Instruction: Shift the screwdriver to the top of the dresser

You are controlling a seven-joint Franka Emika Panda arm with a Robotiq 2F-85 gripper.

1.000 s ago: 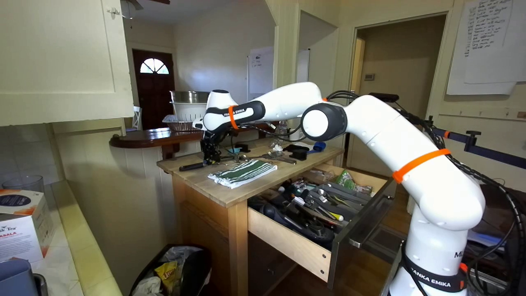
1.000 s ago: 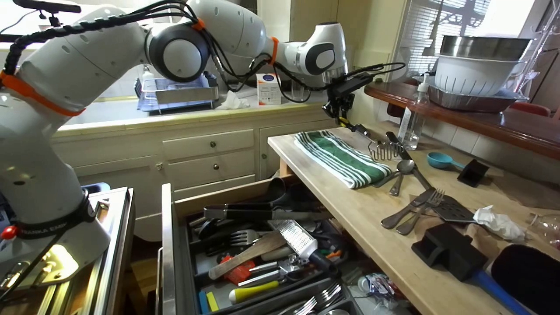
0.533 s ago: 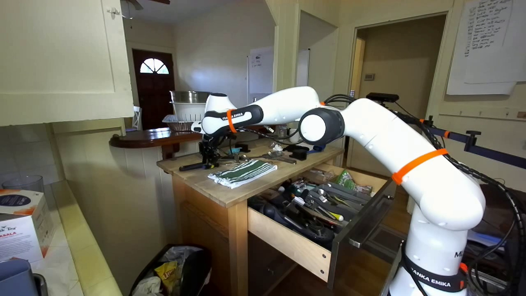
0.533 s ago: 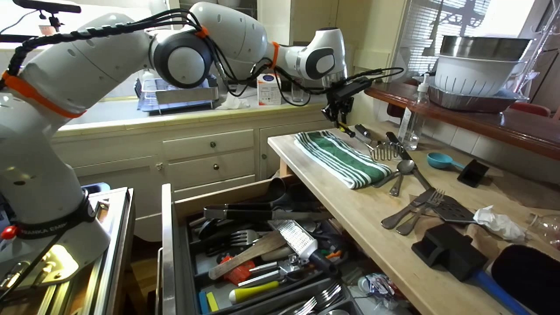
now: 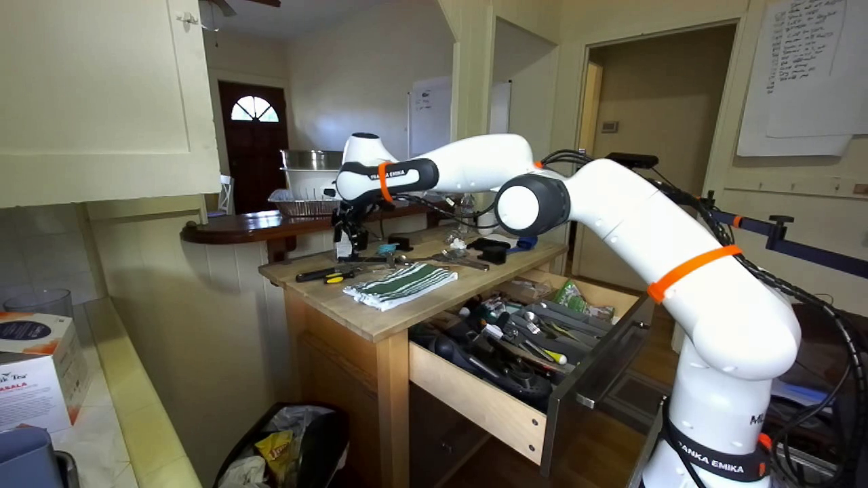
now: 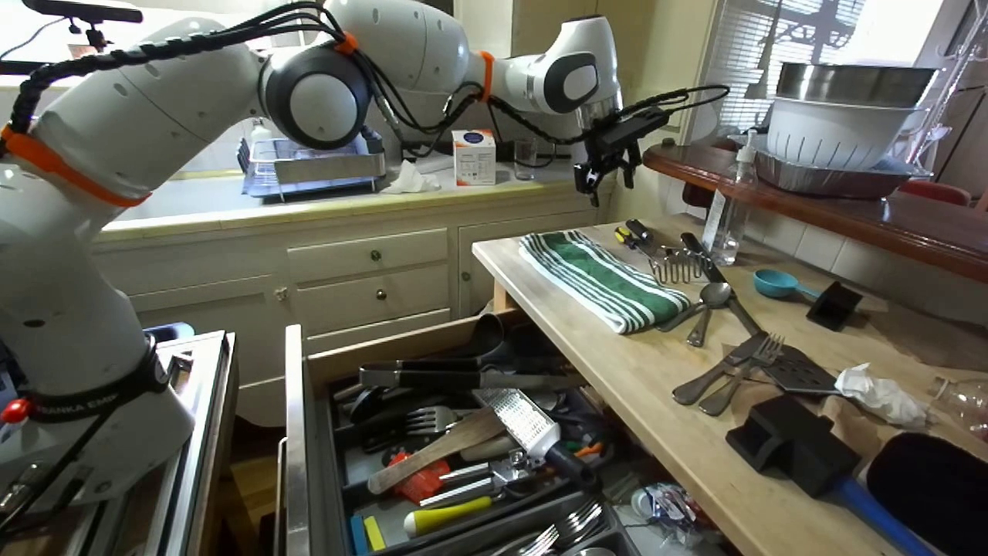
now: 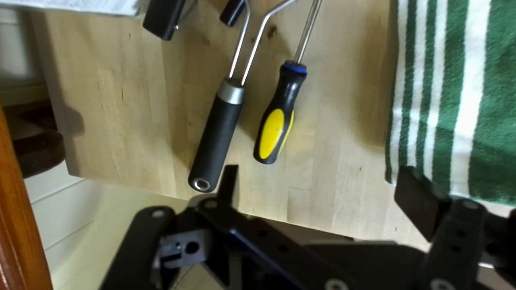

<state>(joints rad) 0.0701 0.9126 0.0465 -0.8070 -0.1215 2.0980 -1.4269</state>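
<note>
I have my black two-finger gripper [image 7: 325, 189] wide and empty above the black-and-yellow-handled screwdriver [image 7: 284, 92]; in the wrist view its butt [image 7: 265, 156] faces the gripper, metal shaft [image 7: 308, 32] pointing away

Franka Emika Panda arm [image 5: 614, 203]: white shell, dark-grey elbow ring [image 5: 556, 205], orange straps [image 5: 695, 272], black cable bundle [image 6: 154, 54], white EMIKA lettering on black base band [image 5: 713, 460]. Robotiq gripper [image 7: 319, 179] black, grey screw heads [image 7: 158, 213].

The screwdriver [image 7: 288, 83] had a black handle with yellow panels and a blue collar. The towel [image 7: 451, 100] was green with white stripes, the top of the dresser [image 6: 656, 371] light tan, the gripper [image 7: 322, 187] black.
</note>
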